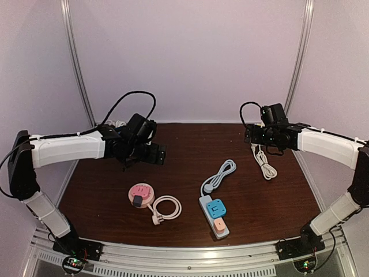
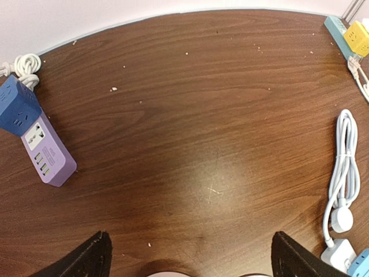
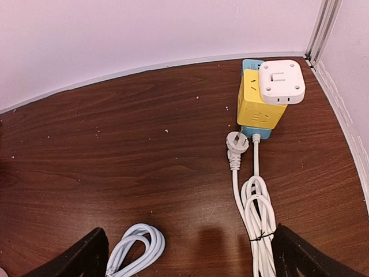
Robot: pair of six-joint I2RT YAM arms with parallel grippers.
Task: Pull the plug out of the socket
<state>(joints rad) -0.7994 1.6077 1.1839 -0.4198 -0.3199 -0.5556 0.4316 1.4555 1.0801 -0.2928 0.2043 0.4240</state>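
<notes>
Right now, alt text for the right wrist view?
A yellow cube adapter, white adapter on top, sits on a blue power strip in the far right corner. A loose white plug lies close by; the right tool hangs open.

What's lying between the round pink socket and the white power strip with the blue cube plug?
In the top view, a coiled white cable lies between the round pink socket and the white power strip, on the brown wooden table.
</notes>
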